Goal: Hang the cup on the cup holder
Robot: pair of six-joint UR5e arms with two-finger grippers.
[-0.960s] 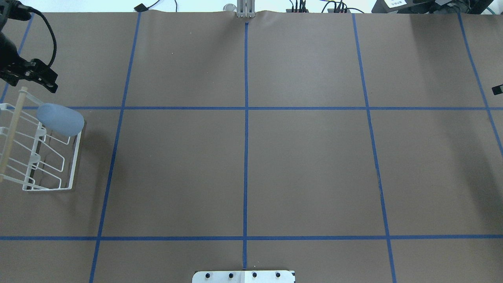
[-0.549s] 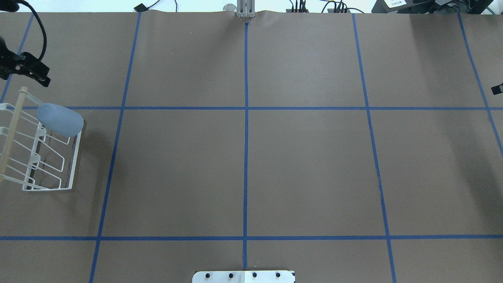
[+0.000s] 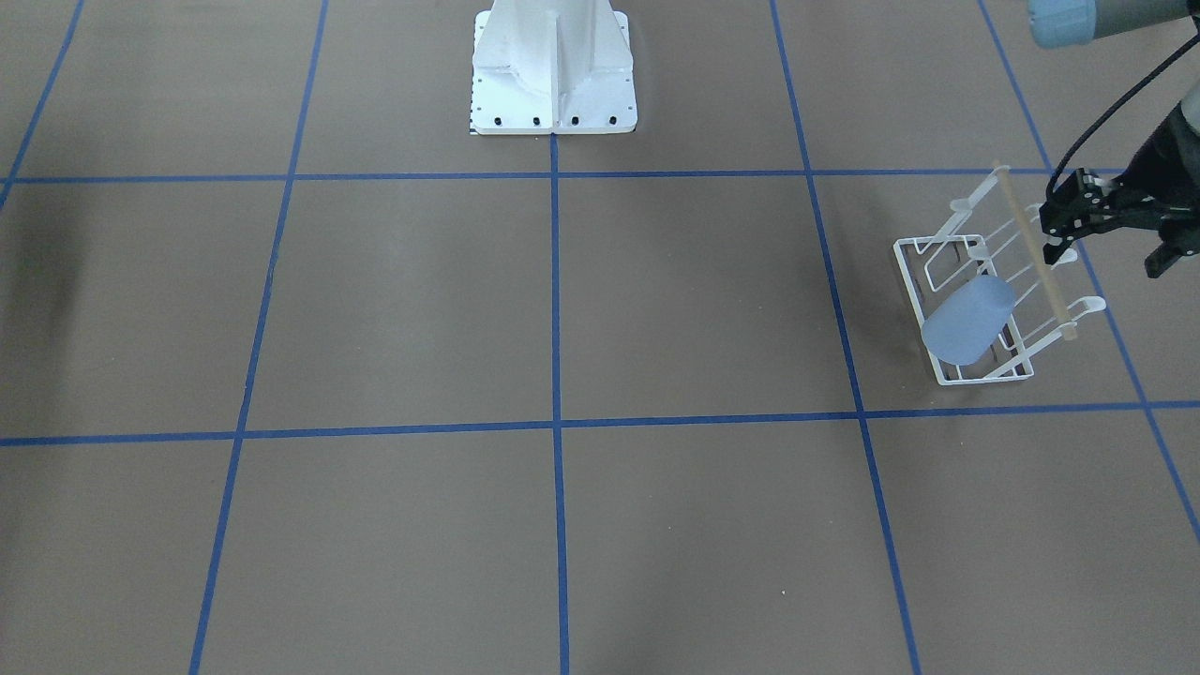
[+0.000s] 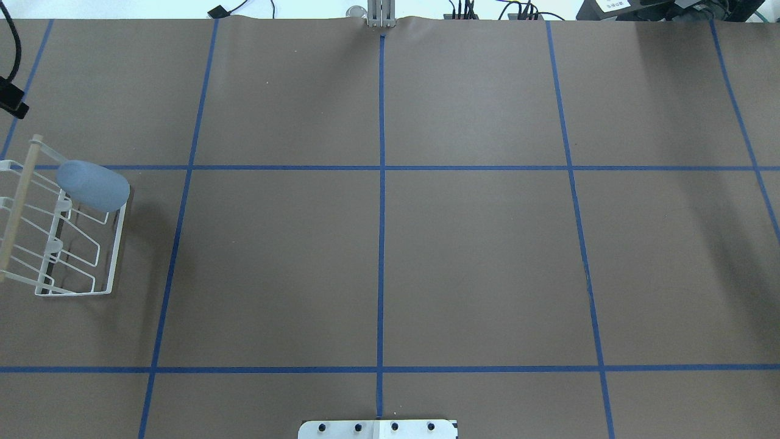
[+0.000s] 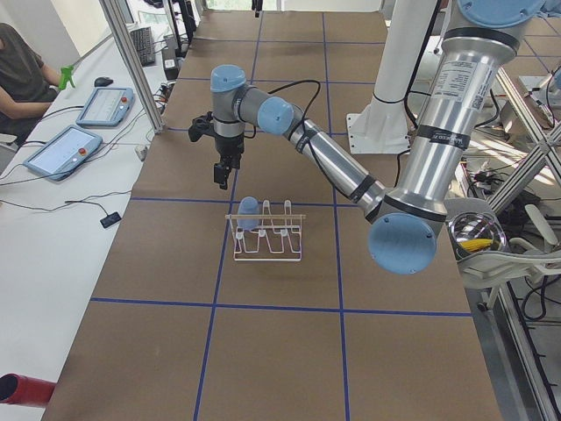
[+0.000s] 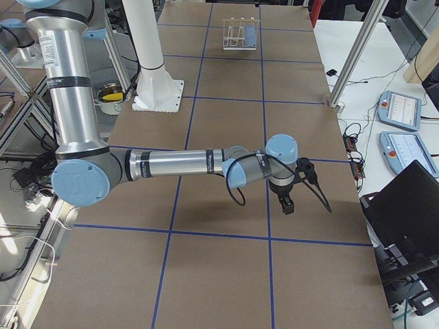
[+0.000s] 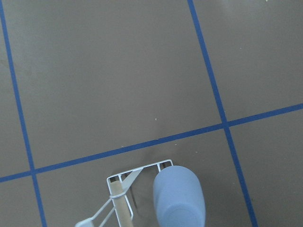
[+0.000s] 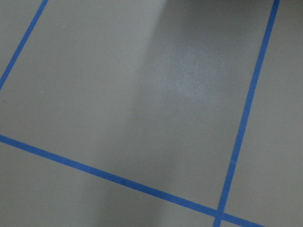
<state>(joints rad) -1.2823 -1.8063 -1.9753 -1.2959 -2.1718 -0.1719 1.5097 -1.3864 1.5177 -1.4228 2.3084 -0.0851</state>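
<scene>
Noting plain light blue tapered plastic cup [image 4: 92, 185] hung on end loop of white wire cup holder [image 4: 119, 250], by worktop's left edge. Seeing left claw [image 3: 1104, 262] spread, empty, clear of both; right claw [image 6: 287, 204] also empty, clear of both, but cannot tell whether spread. Judging hanging done, only retreat left.

A brown cover [image 4: 475, 256] lies over the table, marked into a grid by blue tape lines [image 4: 381, 244]. Cables [image 4: 487, 11] bunch at its far edge. Beside it, a white side table [image 5: 53, 237] bears two tablets [image 5: 63, 149], with a seated person [image 5: 19, 70] near them. A black laptop [image 6: 405, 205] stands towards the other end. A metal bowl [image 5: 476, 235] sits beyond the table's edge.
</scene>
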